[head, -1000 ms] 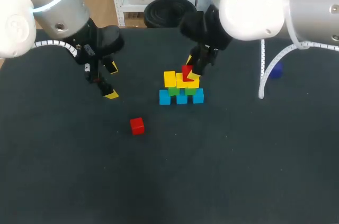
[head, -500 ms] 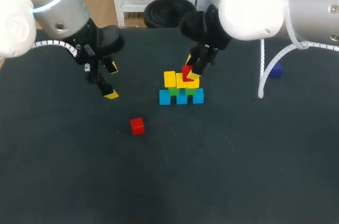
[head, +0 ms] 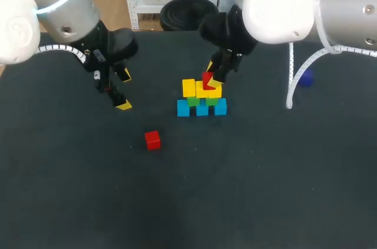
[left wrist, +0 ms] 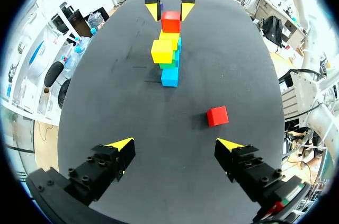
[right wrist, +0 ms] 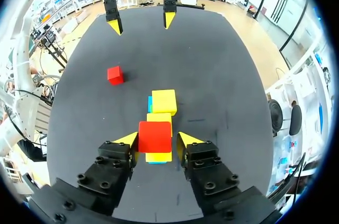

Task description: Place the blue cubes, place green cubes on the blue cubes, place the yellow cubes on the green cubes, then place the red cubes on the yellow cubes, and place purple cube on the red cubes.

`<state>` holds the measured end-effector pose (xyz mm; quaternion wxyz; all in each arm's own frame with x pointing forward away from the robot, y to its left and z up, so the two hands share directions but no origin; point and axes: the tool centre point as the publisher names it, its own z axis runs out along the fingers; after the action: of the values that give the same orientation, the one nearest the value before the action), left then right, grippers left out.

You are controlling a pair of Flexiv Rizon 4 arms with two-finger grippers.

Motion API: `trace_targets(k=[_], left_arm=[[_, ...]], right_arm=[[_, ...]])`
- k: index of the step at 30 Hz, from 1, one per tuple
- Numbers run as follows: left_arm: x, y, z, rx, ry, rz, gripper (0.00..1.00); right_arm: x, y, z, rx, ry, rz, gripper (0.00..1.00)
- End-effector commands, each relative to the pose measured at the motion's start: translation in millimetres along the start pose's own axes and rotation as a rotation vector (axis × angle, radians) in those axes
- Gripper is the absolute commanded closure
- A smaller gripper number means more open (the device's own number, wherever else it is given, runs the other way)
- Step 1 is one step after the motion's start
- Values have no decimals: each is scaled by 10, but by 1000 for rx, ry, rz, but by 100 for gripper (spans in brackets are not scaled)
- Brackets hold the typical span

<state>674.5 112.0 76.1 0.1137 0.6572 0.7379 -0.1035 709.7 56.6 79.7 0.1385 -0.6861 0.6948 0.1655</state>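
One red cube (right wrist: 155, 136) is clamped in the right jaws, just above the yellow cubes (head: 188, 88) topping the stack (head: 202, 108). A second red cube (head: 152, 139) lies on the bench (head: 265, 190) near the stack; the left jaws hang wide, well apart from it.

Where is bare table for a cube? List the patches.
Free: the near half of the table, in front of the loose red cube and the stack. Crowded: around the stack, where the right end effector grips the top red cube.

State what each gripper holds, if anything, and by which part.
The right gripper holds a red cube by two opposite side faces; the left gripper holds nothing.
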Motion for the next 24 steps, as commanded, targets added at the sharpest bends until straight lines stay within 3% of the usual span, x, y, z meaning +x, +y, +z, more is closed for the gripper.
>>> trace_targets(k=[1, 24], left_arm=[[9, 5, 1, 1, -3, 2, 0], [9, 5, 1, 1, -3, 2, 0]], right_arm=[[-2, -14, 3, -3, -2, -2, 56], [-2, -25, 19, -6, -5, -2, 56]])
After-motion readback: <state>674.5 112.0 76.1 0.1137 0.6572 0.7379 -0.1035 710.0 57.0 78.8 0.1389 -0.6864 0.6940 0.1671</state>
